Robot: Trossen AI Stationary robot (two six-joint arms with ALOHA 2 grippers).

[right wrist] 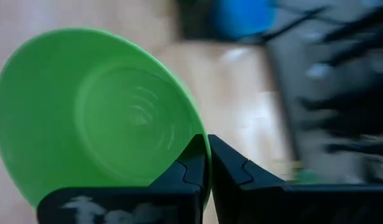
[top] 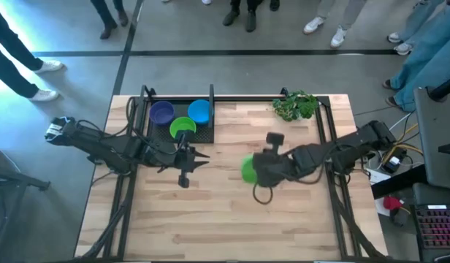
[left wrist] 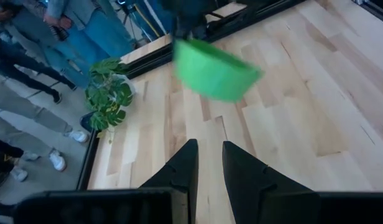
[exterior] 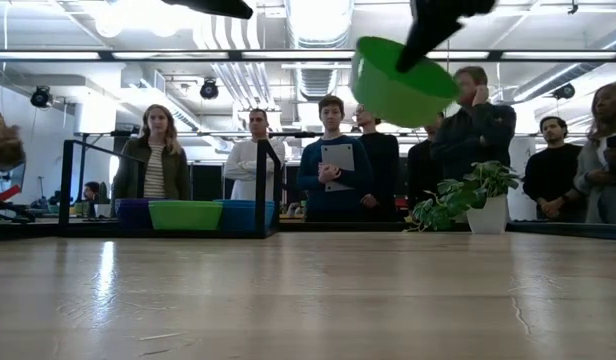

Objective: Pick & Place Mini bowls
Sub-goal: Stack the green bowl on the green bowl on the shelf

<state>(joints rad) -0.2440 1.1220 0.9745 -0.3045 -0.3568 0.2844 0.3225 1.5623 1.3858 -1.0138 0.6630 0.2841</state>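
- Right gripper [right wrist: 208, 163]: fingers [right wrist: 232, 171] pressed together on the rim of a lime green mini bowl [right wrist: 95, 115], pinching it at its edge. The bowl hangs tilted, lifted well clear of the tabletop [top: 232, 212], over the middle of it, toward the right.
- Same held bowl, low view [exterior: 400, 80]: high in the air, slanted, its open side turned up and away, the dark arm coming down to it from above.
- Left gripper [left wrist: 209, 163]: fingers [left wrist: 182, 168] slightly spread with a narrow gap, holding nothing; it hovers left of centre, just near of the black tray, pointing toward the held bowl.
- Black tray [top: 153, 131]: at the far left of the tabletop, with an upright black frame around it.
- Mini bowls in the tray: purple bowl [top: 161, 112] at the left, blue bowl [top: 199, 111] at the right, green bowl [top: 182, 127] between them on the near side; all three upright and close together.
- Leafy plant [top: 296, 106]: far right of the tabletop, well apart from the tray; it stands in a white pot in the low view.
- People [exterior: 336, 160]: a row of them standing beyond the far edge of the tabletop.
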